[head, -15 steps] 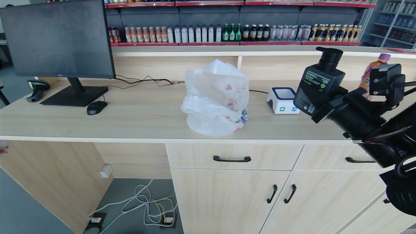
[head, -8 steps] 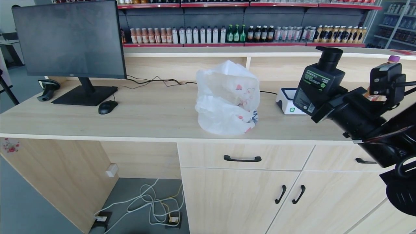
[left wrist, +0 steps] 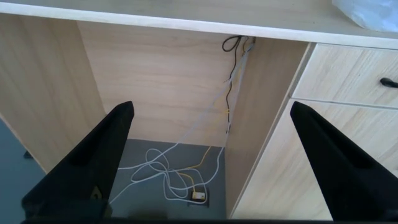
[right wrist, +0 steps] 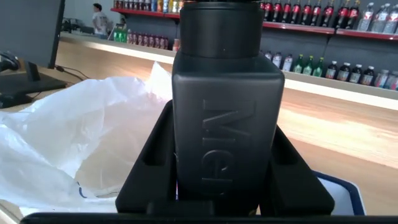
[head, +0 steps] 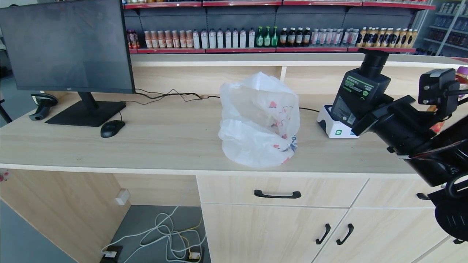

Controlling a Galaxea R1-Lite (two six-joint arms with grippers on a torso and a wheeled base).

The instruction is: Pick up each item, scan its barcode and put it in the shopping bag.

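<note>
The right gripper (head: 362,120) has its fingers clamped on the black bottle (head: 360,91), held near the scanner (head: 334,128) beside the shopping bag (head: 260,120). Best to turn its barcode squarely toward the scanner window. The left gripper (left wrist: 211,106) has its fingers wide apart, empty.

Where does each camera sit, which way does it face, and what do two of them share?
Head view: on the head, facing forward and down at the counter; right arm, right tool holding the black bottle.
Left wrist view: on the left wrist, facing under the counter at floor cables; open left tool.
Right wrist view: on the right wrist, facing across the counter toward the shelves; right tool gripping the bottle.
Shared: head and right wrist views show bottle, shopping bag, scanner.
</note>
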